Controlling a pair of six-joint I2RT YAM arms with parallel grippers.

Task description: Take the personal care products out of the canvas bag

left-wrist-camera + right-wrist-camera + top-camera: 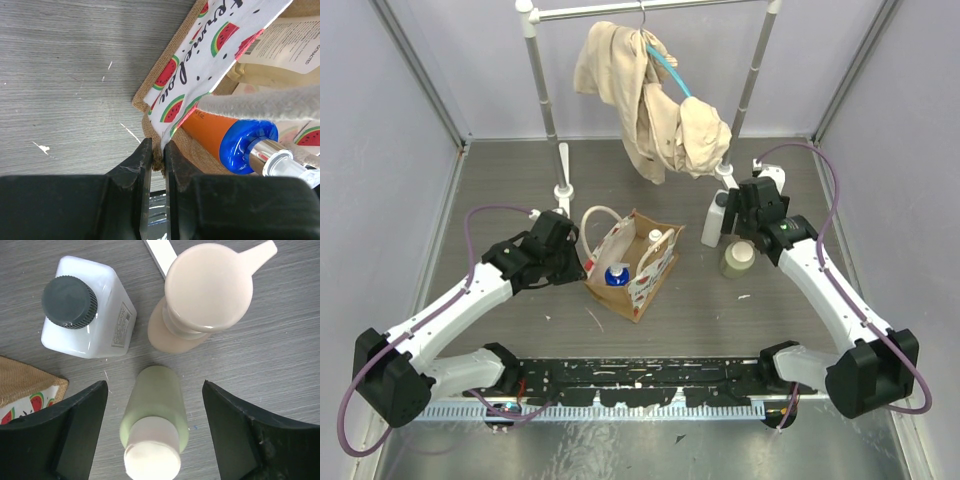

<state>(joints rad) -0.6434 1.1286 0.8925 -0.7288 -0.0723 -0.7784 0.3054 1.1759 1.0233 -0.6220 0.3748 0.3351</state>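
Observation:
The canvas bag [638, 285] stands open in the middle of the table, with watermelon prints on its white panel [187, 65]. My left gripper [158, 151] is shut on the bag's burlap rim at its left corner [582, 262]. Inside the bag lie an orange bottle with a blue cap [220, 131] and a cream labelled bottle [285, 47]. My right gripper [154, 386] is open, its jaws wide apart on either side of a pale green bottle with a cream cap [152, 410] standing on the table [738, 258]. Beyond it stand a white bottle with a dark cap [90, 320] and a peach pump bottle [207, 295].
A garment rack with a beige cloth [655, 95] stands at the back; one of its feet [563, 190] is behind the bag and the other is next to the white bottle [716, 220]. A black strip [640, 375] runs along the near edge.

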